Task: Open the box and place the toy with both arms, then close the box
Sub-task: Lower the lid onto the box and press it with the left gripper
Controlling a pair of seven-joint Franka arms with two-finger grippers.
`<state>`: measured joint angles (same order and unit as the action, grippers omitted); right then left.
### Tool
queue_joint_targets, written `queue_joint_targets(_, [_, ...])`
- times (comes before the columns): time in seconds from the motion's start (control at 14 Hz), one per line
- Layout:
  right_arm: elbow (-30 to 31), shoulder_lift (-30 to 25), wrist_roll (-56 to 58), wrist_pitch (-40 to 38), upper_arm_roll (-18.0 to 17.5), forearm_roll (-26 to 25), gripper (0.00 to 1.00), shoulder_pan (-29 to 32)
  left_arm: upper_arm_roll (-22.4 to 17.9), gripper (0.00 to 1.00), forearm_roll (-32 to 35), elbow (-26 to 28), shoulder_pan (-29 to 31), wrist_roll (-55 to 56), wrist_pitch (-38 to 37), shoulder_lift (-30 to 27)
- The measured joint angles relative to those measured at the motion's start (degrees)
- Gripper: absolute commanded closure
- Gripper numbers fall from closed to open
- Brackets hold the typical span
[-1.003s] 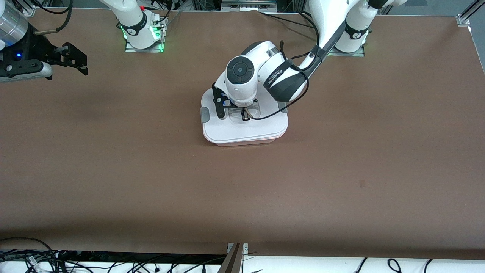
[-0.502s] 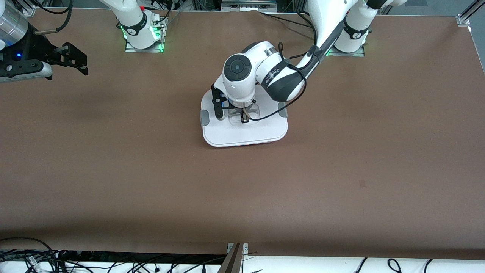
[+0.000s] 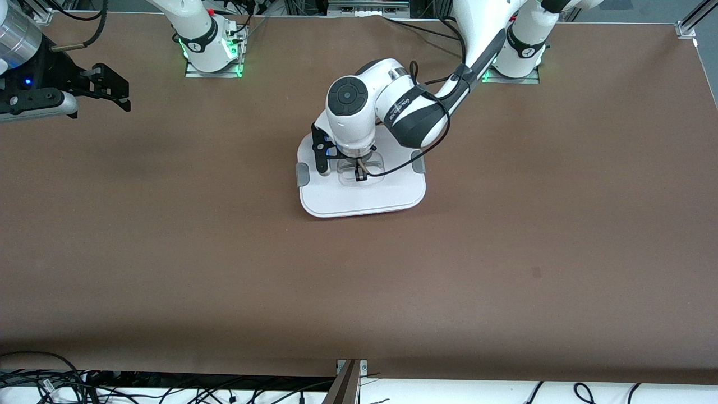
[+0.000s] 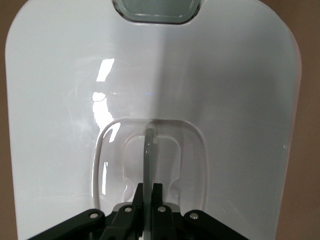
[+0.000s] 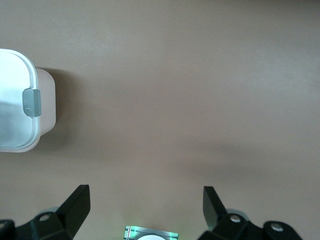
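The box (image 3: 362, 196) stands at mid-table with its white lid on it; only a thin pinkish line of the base shows at the near edge. My left gripper (image 3: 360, 173) is over the lid's centre, shut on the clear handle (image 4: 149, 150) in the recess; it also shows in the left wrist view (image 4: 150, 187). My right gripper (image 3: 124, 95) is open and empty, held in the air at the right arm's end of the table, well apart from the box. The right wrist view shows this gripper (image 5: 146, 197) and the box (image 5: 20, 100) with a grey clip (image 5: 31, 102). The toy is hidden.
Grey side clips (image 3: 302, 174) sit at both ends of the lid. The brown table (image 3: 359, 280) is bare around the box. Cables lie along the table's near edge (image 3: 168, 387).
A second ago the pinkish base showed under the lid's near edge; now the lid covers it almost fully. My left wrist has shifted slightly. The right arm has not moved.
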<state>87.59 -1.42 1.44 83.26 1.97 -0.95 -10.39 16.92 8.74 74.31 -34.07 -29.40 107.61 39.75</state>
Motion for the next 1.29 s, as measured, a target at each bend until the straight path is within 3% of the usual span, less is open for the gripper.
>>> queue_joint_targets(1.29, [0.0, 0.0, -0.01, -0.03, 0.0, 0.0, 0.0, -0.01, -0.03, 1.0, 1.28, 0.01, -1.3, 0.01, -2.21, -0.6])
